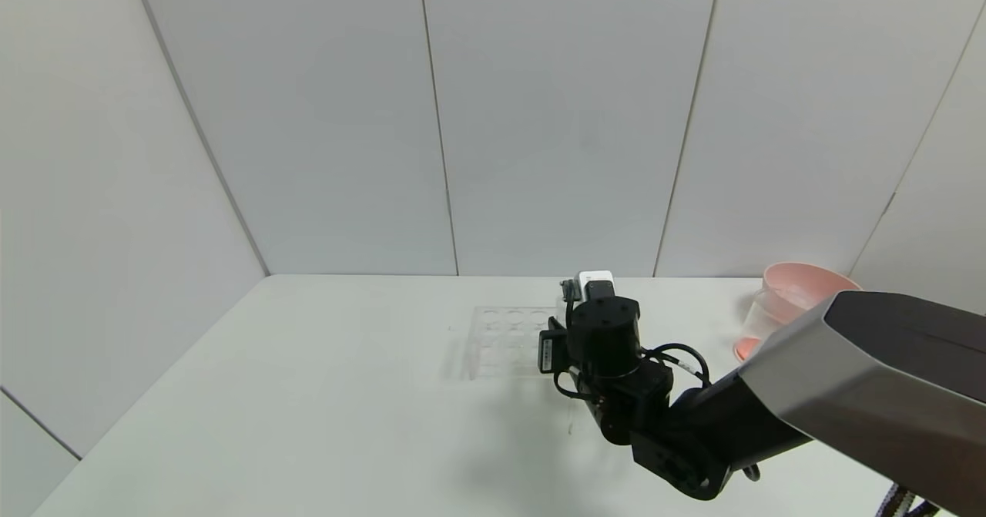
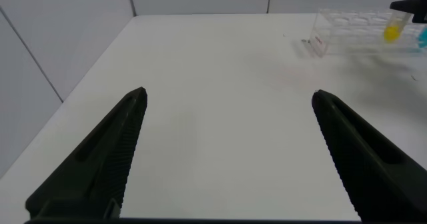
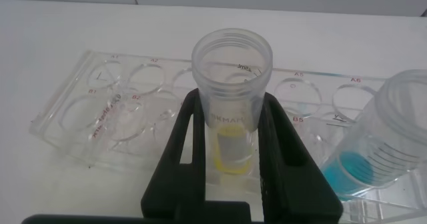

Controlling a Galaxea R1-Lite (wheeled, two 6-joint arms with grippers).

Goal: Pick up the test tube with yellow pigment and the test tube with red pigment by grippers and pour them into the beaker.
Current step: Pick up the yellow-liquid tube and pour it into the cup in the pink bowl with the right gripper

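Observation:
The test tube with yellow pigment stands upright in a clear tube rack, with the yellow liquid at its bottom. My right gripper is shut on it, one black finger pressed against each side below the rim. In the head view the right wrist hides those fingers at the rack. My left gripper is open wide and empty over bare table, far from the rack. The beaker stands at the back right. The test tube with red pigment is out of view.
A tube with blue liquid stands in the rack right beside the yellow one. A pink bowl-shaped top sits on the beaker near the wall. The white table spreads to the left of the rack.

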